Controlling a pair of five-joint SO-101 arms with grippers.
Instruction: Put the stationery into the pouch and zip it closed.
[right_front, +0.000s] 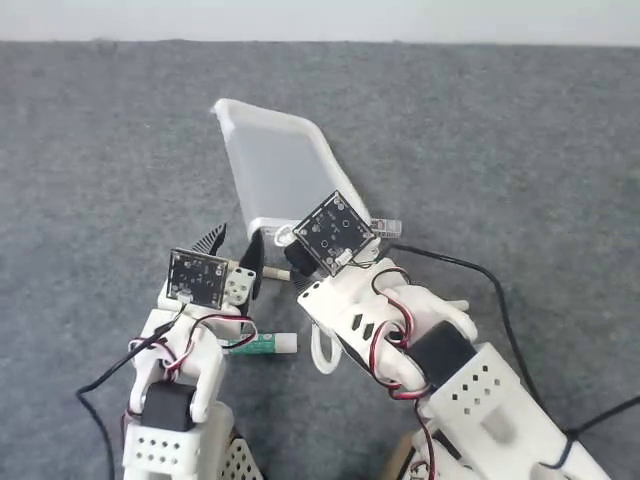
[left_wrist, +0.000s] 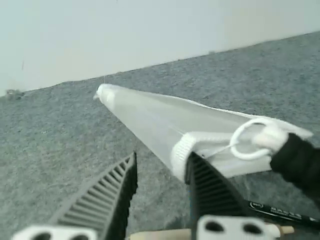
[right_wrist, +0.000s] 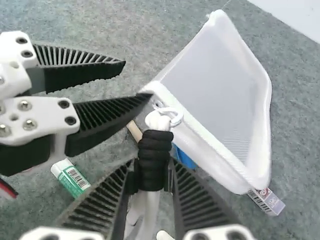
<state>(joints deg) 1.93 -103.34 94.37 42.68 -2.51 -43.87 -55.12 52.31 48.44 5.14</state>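
Closest to the lens, two white arms low over grey, felt-like carpet (right_front: 90, 150). At far left, left gripper (right_front: 238, 240) partly open, gripping nothing, one fingertip right at the near corner of the pouch (right_front: 275, 165). Beside that arm, green-and-white stick (right_front: 262, 343) flat on the carpet, between both arms. Further right, the translucent white pouch itself, angled away toward the wall, near end by both grippers. Blue shape (right_wrist: 184, 156) plainly visible outside the pouch there, and wooden pencil (right_wrist: 134, 131) tip poking out by that end. Next, right gripper (right_wrist: 152, 170) pinched tight on black zip pull (right_wrist: 152, 150), with white ring (right_wrist: 167, 114) just beyond. Right again, clear barcoded piece (right_front: 385, 226) sticking past the pouch's corner. Then black cable (right_front: 495, 290) trailing over carpet. Beyond everything, pale plain wall (right_front: 320, 18).
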